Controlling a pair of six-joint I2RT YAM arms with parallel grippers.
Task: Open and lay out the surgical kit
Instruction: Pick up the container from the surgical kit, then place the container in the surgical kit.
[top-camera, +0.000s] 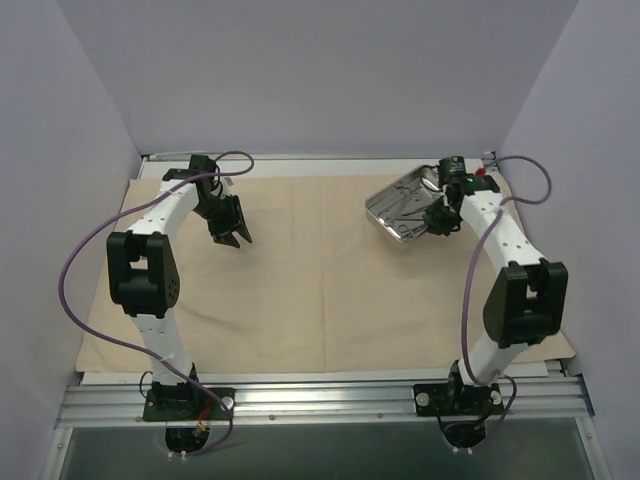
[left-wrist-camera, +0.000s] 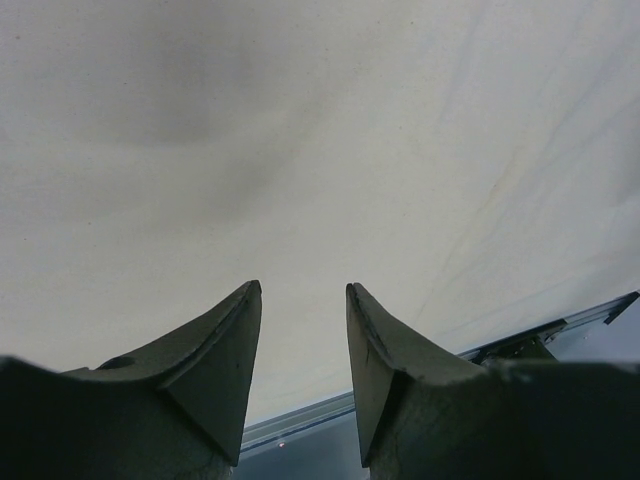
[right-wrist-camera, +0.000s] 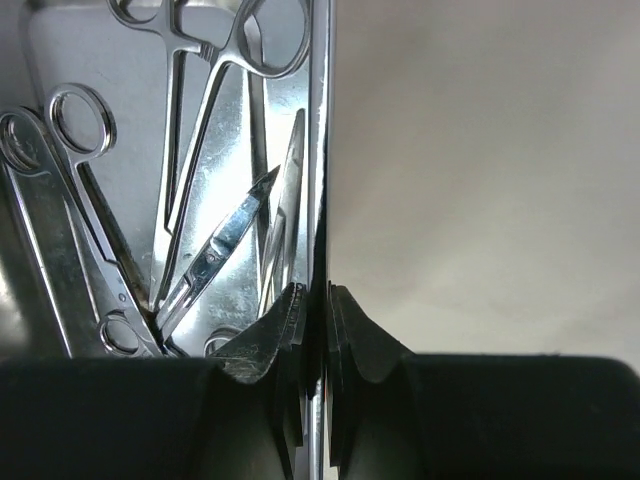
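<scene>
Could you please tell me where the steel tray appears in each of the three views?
Top external: the steel tray is at upper right, at the right gripper.
Left wrist: not in it.
Right wrist: left half, instruments inside, its rim pinched by the right gripper.
Shared landmark: the beige cloth, seen in all three.

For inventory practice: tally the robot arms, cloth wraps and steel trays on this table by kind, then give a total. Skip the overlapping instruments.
2 robot arms: left arm, right arm
1 cloth wrap
1 steel tray
Total: 4
</scene>
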